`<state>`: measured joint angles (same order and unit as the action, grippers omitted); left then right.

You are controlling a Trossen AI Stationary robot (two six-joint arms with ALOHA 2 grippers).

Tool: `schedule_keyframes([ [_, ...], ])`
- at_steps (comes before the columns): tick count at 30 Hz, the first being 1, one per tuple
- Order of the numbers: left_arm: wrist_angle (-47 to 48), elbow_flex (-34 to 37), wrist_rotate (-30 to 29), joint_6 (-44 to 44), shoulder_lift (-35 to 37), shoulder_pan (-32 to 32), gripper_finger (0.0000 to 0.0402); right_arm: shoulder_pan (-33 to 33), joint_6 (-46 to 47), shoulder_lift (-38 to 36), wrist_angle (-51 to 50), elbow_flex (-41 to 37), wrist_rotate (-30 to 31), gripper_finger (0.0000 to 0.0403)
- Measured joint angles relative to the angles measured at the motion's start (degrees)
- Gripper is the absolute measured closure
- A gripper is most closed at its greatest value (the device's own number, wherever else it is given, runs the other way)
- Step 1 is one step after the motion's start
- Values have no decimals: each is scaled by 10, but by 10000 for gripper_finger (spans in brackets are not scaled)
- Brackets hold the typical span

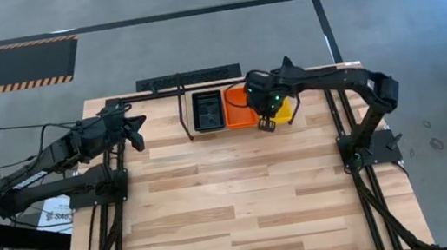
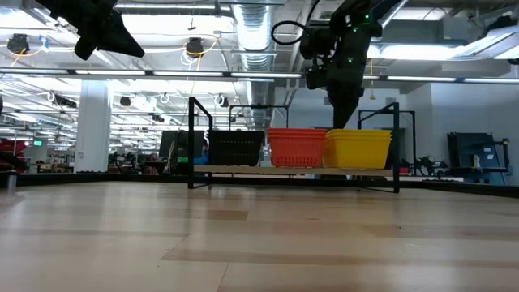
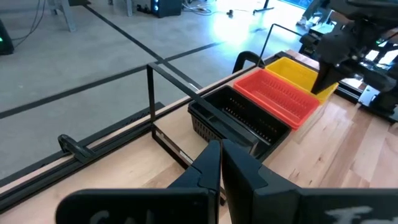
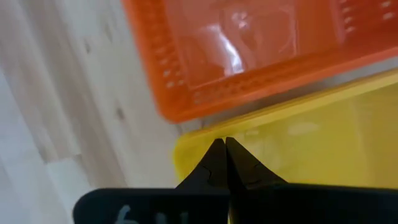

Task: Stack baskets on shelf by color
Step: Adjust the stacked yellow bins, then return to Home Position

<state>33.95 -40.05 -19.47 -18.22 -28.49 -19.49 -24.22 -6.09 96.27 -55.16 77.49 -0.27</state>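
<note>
Fingers of the right gripper (image 4: 225, 144) are pressed together, empty, above the yellow basket (image 4: 298, 137) on the shelf (image 2: 195, 130). Beside it sit red-orange basket (image 1: 238, 106) and black basket (image 1: 207, 110). Left gripper (image 3: 221, 149), clenched, hovers over the bench (image 1: 243, 201). No writing is legible.

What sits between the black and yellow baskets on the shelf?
The red-orange basket sits there, flanked by the black basket and the yellow basket on the shelf. The low view shows the row plainly.

Black (image 2: 237, 148), red-orange (image 2: 296, 147), yellow baskets (image 2: 358, 149) — side by side on shelf (image 2: 195, 134).
</note>
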Motion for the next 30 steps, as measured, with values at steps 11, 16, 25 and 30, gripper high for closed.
schedule_keyframes([
  [11,1,0,1,-3,0,0,401,-34,-15,-4,-5,0,1,402],
  [16,41,0,2,-3,0,0,401,-35,-9,-60,0,0,4,402],
  [25,116,0,41,-20,43,0,401,-24,43,-298,38,0,4,402],
  [30,109,23,56,-35,135,0,401,-2,70,-440,55,0,3,402],
])
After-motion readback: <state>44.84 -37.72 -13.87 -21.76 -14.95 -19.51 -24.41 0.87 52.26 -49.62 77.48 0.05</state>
